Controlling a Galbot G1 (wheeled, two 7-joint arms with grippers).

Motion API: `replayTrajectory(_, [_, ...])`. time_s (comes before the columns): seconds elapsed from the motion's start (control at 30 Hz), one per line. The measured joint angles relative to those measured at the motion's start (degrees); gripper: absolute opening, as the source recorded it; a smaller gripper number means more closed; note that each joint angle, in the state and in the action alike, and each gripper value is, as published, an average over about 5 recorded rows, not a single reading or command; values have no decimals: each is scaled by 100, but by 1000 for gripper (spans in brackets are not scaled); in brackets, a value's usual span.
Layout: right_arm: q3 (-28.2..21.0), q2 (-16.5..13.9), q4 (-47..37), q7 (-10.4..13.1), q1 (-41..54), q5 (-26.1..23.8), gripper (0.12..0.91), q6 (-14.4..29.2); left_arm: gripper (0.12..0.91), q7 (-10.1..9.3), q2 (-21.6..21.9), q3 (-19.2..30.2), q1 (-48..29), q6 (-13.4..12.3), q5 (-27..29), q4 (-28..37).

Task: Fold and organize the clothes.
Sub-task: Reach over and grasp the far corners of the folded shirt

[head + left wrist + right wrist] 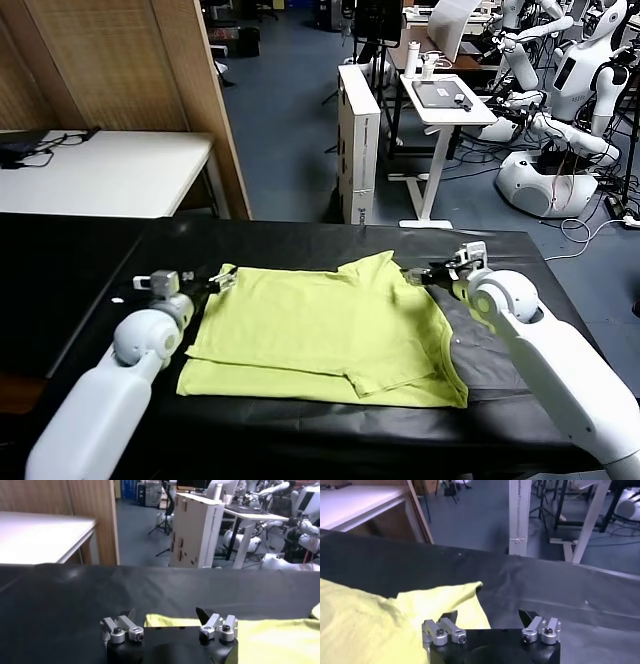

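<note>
1. Nearest the robot, the T-shirt (320, 335) lies on the black desk (80, 260), partly folded by the look of it: the near hem is a double layer and one sleeve is tucked across the middle.
2. At the shirt's far left corner sits the left gripper (222, 281), fingers spread wide and holding nothing. In the left wrist view the fingers (131, 616) hover just over the yellow-green edge.
3. At the shirt's far right corner is the right gripper (428, 272), also wide open and empty, just beside the sleeve tip.
4. My guess at the step: pinch both far corners and bring them toward the near hem. To do it well, get the lower fingers under the fabric edge, catch every layer, close both sides together, then lift evenly so the thin cloth doesn't skew or wrinkle.
5. Beyond the shirt there's bare desk, then a white table (100, 170) and more robots (560, 110) way off.
</note>
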Motion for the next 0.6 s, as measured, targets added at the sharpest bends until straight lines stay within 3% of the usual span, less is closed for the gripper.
replayTrajectory(0.6, [-179, 65, -203, -46, 112, -74, 906, 1, 904, -12, -188, 55, -245, 39, -16, 736])
